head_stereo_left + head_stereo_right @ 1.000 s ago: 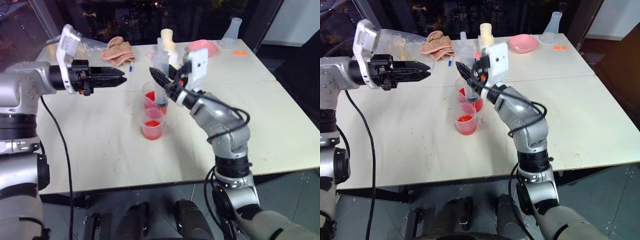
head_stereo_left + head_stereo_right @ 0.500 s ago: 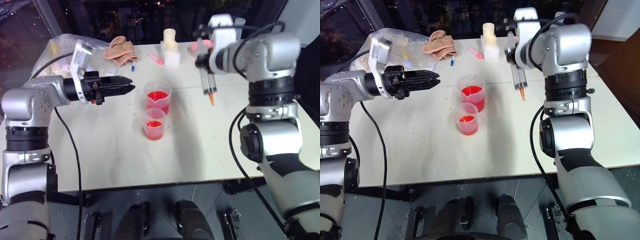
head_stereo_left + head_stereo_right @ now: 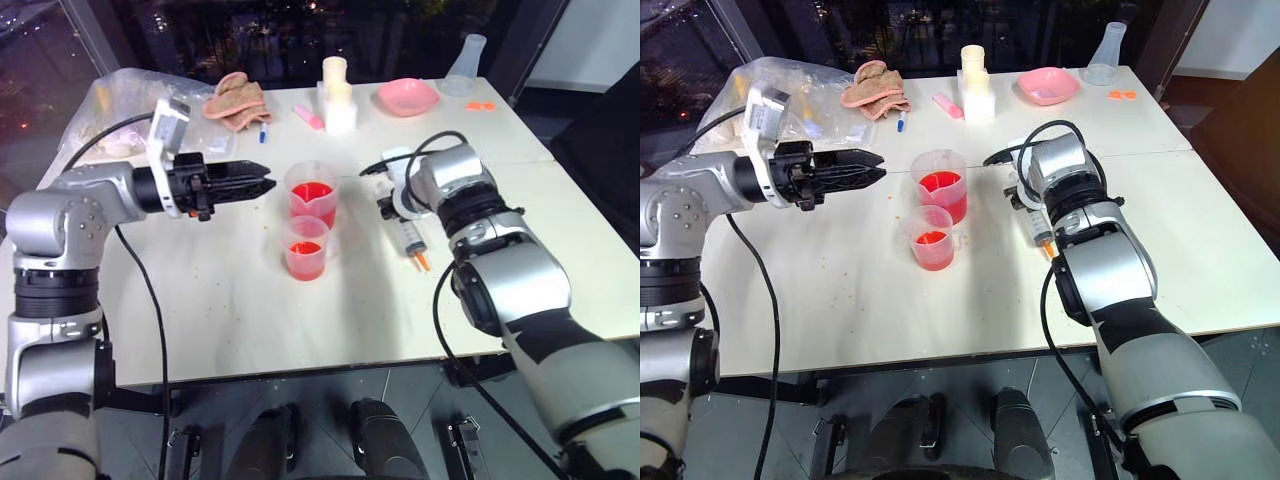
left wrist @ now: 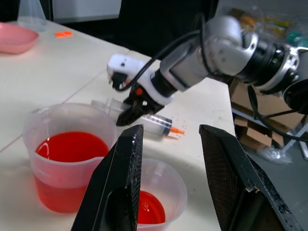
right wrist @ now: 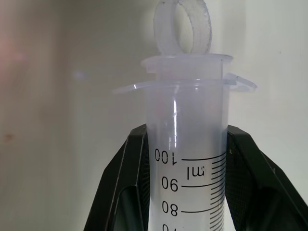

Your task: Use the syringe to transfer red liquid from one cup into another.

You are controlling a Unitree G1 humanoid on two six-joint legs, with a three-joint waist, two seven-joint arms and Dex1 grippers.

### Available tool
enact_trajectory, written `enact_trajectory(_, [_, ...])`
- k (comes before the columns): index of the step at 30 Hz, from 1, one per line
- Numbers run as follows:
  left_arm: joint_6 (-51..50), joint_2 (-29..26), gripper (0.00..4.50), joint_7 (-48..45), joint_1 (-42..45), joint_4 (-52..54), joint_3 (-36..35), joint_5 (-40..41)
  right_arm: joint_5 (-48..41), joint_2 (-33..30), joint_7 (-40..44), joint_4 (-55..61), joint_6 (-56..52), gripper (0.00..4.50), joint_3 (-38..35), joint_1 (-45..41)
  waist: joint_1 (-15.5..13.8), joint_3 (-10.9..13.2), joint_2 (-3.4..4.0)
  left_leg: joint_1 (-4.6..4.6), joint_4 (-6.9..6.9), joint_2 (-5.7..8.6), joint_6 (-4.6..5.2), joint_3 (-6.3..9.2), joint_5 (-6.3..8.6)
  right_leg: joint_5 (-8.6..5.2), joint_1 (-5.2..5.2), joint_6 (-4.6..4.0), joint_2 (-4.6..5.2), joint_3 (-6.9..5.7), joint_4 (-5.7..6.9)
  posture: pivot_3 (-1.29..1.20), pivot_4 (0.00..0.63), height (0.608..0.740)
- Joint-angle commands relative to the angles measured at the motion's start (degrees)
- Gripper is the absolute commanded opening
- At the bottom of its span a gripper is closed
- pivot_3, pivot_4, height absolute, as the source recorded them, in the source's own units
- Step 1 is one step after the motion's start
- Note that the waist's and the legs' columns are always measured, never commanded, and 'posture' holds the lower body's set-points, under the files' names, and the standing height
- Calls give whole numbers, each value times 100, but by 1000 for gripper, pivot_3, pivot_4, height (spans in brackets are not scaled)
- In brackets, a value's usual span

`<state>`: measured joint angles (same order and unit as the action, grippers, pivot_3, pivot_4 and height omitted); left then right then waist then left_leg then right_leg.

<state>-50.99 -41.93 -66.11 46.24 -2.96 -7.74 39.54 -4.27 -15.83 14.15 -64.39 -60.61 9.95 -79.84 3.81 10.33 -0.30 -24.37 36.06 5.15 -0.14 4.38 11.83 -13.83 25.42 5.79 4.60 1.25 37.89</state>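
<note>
Syringe clamped low over the white table point(image 3: 220, 300)

Right gripper point(image 4: 129, 114) grips the large clear plastic syringe point(image 3: 415, 236); left gripper point(image 3: 262, 179) stands open beside two clear cups of red liquid point(image 3: 314, 192).

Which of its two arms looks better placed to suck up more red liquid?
The right one, probably: its end effector already grips the syringe. The left end effector hovers open and empty beside the bigger cup.

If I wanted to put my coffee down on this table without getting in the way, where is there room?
The near edge of the table, below the small cup, is bare, and so is the right side beyond the syringe. The far edge is crowded: cloth, white bottle, pink dish, flask. The middle holds both cups and the grippers.
</note>
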Motion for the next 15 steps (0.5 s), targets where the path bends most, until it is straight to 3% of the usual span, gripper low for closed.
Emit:
enact_trajectory(1, [-23, -78, 1948, 50, -32, 254, -166, 172, 215, 70, 65, -116, 264, 1392, -62, -296, 9, 0, 0, 0, 0, -1, 0, 3, 0, 0, -1, 0, -2, -1, 0, 0, 150, 740])
enact_trajectory(2, [-24, -87, 1948, 62, -47, 276, -165, 183, 252, 85, 99, -164, 301, 1392, -64, -304, 13, 0, 0, 0, 0, -1, 0, 3, 0, 0, -1, 0, -2, -1, 0, 0, 150, 740])
enact_trajectory(8, [-4, -146, 1973, 82, -155, 390, -157, 242, 404, 104, 250, -205, 251, 4274, -127, -351, 14, 0, 0, 1, -1, -1, -1, 4, 0, 0, 0, 0, -4, -1, 0, 0, 150, 740])
enact_trajectory(15, [35, -177, 1973, 83, -188, 385, -119, 268, 571, -190, 597, 372, -169, 4394, -41, -427, 12, 1, 1, 0, 0, 0, -1, 5, 0, 0, 0, 0, -4, -1, 0, 0, 150, 740])
